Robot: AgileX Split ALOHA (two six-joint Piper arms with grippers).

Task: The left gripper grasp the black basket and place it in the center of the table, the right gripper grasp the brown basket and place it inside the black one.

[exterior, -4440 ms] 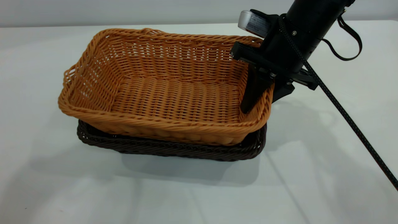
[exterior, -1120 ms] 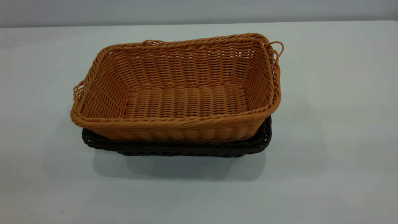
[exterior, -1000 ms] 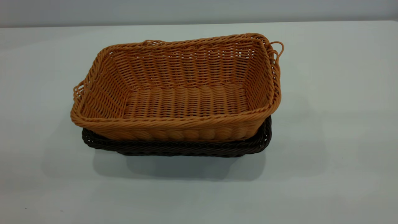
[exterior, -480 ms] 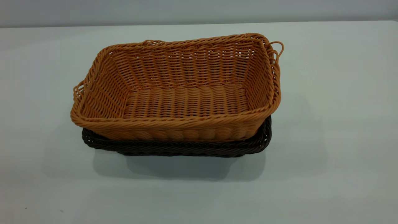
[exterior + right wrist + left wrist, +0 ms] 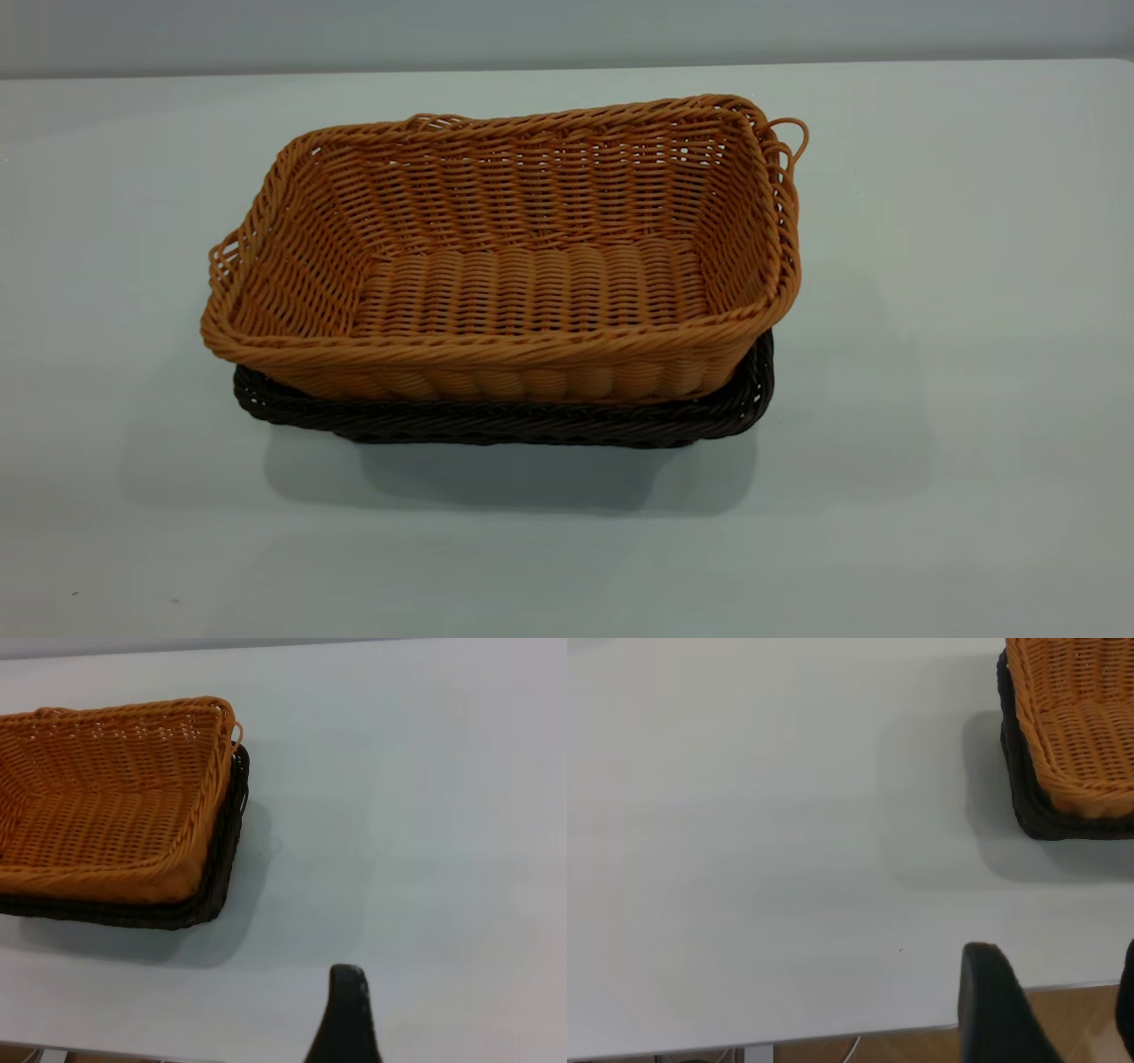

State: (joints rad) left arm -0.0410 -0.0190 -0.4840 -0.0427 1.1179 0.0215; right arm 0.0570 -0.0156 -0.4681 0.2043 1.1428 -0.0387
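The orange-tan rectangular woven wicker basket (image 5: 523, 275) sits nested, slightly tilted, inside the dark brown-black wicker basket (image 5: 532, 425) mid-table (image 5: 930, 354), untouched. In the left wrist view, the left gripper (image 5: 1050, 1010) hangs over the table's edge, fingers apart, holding nothing. In the right wrist view, one right gripper (image 5: 345, 1019) finger shows; its spread cannot be told.
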